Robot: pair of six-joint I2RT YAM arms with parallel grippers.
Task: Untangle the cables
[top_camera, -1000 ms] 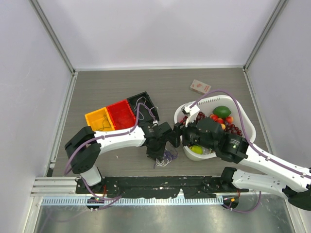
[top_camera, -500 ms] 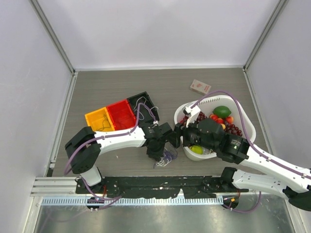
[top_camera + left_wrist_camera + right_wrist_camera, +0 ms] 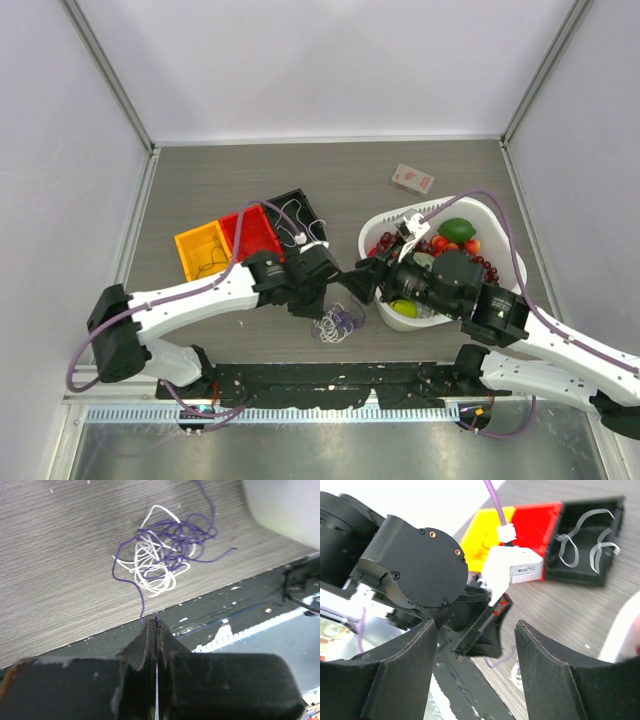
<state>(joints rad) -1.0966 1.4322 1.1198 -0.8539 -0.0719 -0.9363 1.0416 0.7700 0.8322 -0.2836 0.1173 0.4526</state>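
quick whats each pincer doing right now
Left pincer: closed, pinching the purple cable.
Right pincer: open, holding nothing.

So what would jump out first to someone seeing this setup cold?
Probably the small tangle of cables, white and purple loops near the front edge of the grey table. The left hand is pinched shut on a purple cord trailing out of it, while the right hand hangs open close by. After that, the white basket of bright fruit on the right.
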